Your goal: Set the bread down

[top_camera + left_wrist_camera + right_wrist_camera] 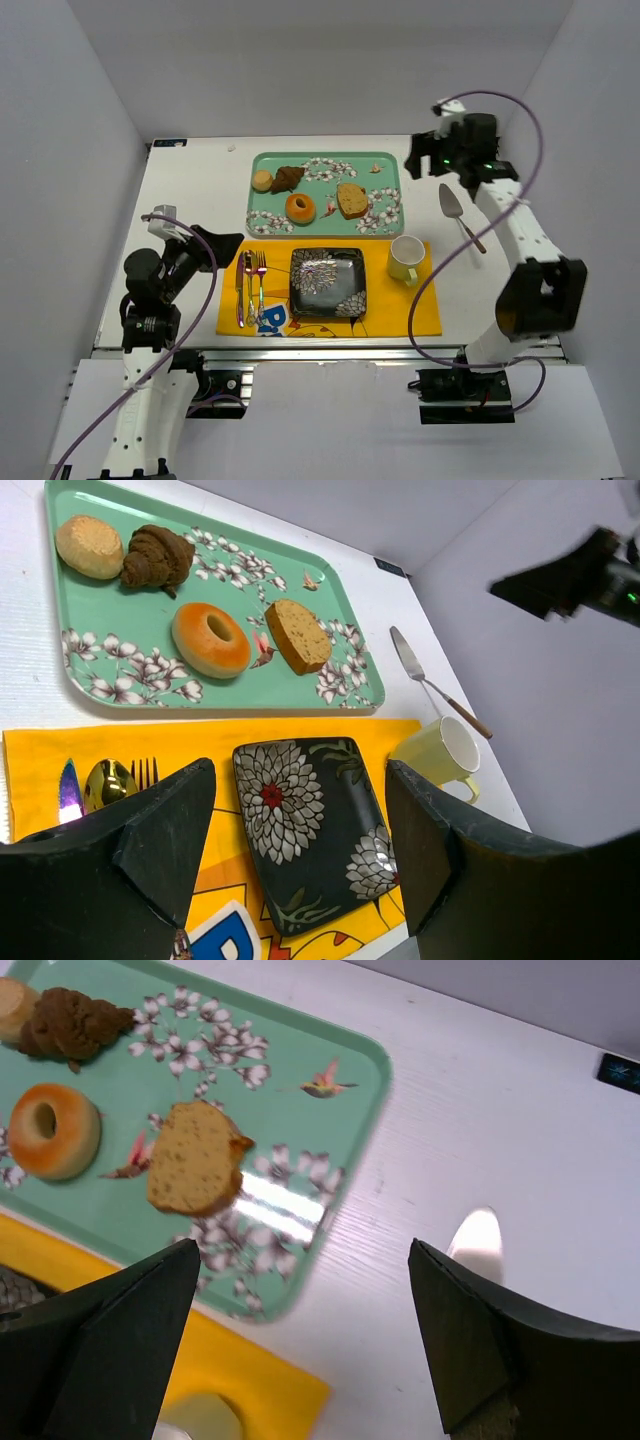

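Observation:
The bread (300, 208) is a tan slice lying on the right half of the green floral tray (325, 156). It also shows in the left wrist view (210, 638) and at the left of the right wrist view (52, 1130). My right gripper (428, 152) hangs open above the table beyond the tray's right end, well away from the bread and with nothing between its fingers (302, 1260). My left gripper (215, 243) is open and empty too, left of the yellow placemat, looking across the black plate (300, 780).
On the tray are also a pale bun (262, 180), a brown croissant (288, 178) and a golden-orange bagel (351, 200). The yellow placemat (395, 312) carries a black floral plate (327, 283), cutlery (250, 285) and a pale mug (405, 258). A cake server (455, 215) lies to the right.

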Controlling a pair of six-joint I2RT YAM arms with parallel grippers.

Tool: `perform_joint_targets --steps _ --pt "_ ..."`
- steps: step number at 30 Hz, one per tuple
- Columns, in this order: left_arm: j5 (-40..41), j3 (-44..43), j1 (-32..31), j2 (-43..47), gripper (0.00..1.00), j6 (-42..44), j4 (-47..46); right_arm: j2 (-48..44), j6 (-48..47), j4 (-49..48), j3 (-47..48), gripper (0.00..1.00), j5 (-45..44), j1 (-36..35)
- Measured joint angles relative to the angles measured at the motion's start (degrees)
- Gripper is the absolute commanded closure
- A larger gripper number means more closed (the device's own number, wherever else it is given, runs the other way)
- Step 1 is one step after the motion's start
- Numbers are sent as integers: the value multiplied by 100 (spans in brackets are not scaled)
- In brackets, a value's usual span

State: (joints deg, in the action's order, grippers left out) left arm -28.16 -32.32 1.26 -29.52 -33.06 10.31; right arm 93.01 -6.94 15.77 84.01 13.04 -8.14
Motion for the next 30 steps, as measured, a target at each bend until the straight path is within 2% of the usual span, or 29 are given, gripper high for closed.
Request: perform_joint_targets --steps 2,4,5,6,7,9,10,11,14,17,22,30 --pt "-24 9 0 -7 22 -4 -50 -505 -164 -63 -444 14 505 560" --pt "-59 35 0 -4 22 -9 -133 -905 -507 -179 -896 28 1241 1401" --pt "-74 55 0 -4 22 -20 -177 -1025 -675 -203 -1073 55 1491 1788" --pt "-87 79 0 -7 22 -22 -201 -1082 -861 -190 -1185 72 1646 2153" --pt "-107 98 0 -11 22 -26 -221 -1075 -1038 -81 -1215 84 1762 2476" --pt "-131 116 0 -50 22 -44 -291 -970 -1379 111 -1220 81 1869 2835" --pt "-138 120 0 -61 22 -44 -310 -901 -1558 236 -1220 74 1902 2955" --pt "-157 122 0 -101 22 -48 -367 -817 -1775 382 -1222 58 1930 3056" --pt "-212 162 0 -160 22 -61 -540 -590 -2282 778 -1259 46 1843 3213" --pt "-264 227 0 -227 22 -79 -675 -369 -2699 1084 -1338 41 1659 3287" --pt "-321 385 0 -308 22 -90 -793 -299 -3130 1193 -1808 40 1425 3294" --pt "-382 485 0 -328 22 -114 -861 546 -3200 1139 -1847 42 1502 3287"
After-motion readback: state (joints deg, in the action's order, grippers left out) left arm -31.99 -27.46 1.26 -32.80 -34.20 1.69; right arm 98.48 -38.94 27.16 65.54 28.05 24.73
